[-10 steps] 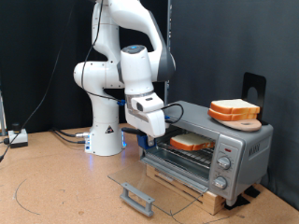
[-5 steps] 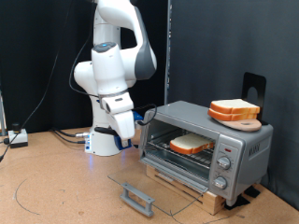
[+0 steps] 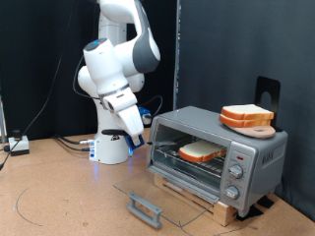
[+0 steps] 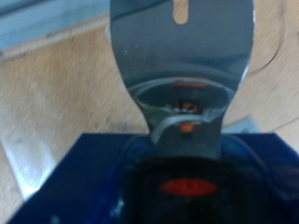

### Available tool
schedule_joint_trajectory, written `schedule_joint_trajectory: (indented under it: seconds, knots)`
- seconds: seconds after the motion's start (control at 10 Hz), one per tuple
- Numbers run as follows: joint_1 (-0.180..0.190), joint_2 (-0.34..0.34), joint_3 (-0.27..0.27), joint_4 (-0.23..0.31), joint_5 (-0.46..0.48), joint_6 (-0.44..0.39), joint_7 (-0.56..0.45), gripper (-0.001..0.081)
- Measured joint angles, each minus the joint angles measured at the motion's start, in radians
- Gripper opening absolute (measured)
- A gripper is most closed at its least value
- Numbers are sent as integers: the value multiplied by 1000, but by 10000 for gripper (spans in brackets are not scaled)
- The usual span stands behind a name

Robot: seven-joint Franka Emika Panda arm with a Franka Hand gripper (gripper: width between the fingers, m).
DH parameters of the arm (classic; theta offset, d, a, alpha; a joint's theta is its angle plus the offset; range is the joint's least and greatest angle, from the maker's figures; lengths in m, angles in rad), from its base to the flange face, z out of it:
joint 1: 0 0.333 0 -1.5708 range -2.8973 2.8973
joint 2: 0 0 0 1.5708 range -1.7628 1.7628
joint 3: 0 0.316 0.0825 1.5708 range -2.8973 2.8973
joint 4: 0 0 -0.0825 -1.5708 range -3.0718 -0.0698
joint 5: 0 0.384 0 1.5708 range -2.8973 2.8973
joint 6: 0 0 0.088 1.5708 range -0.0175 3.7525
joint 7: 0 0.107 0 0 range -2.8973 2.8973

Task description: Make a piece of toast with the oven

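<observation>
Gripper clear of oven, bread already inside.

Gripper (image 3: 139,131) had pulled back from the oven (image 3: 219,154) mouth, left of it in the exterior view; it held a spatula. Piece of toast (image 3: 201,151) lay on the rack, door (image 3: 157,193) down flat on the table (image 3: 59,192).

Exterior view — set above tabletop level, mid-distance, facing the silver-grey boxy toaster oven (image 3: 218,155) and white arm. Wrist view — very close, blurred, over brown tabletop (image 4: 56,103); shared part: tabletop and gripper.
</observation>
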Motion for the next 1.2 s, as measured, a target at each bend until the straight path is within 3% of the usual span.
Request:
schedule_joint_trajectory:
  seconds: [0.3,0.5,0.6,1.0,1.2]
  knots:
    - [1,-92,-8,24,13,-100,28,395]
    - [-9,-109,13,31,-35,-121,106,395]
    - [-8,-109,12,30,-30,-121,98,395]
    - [71,-113,-56,66,259,-510,107,395]
    - [98,-127,-35,73,284,-581,145,395]
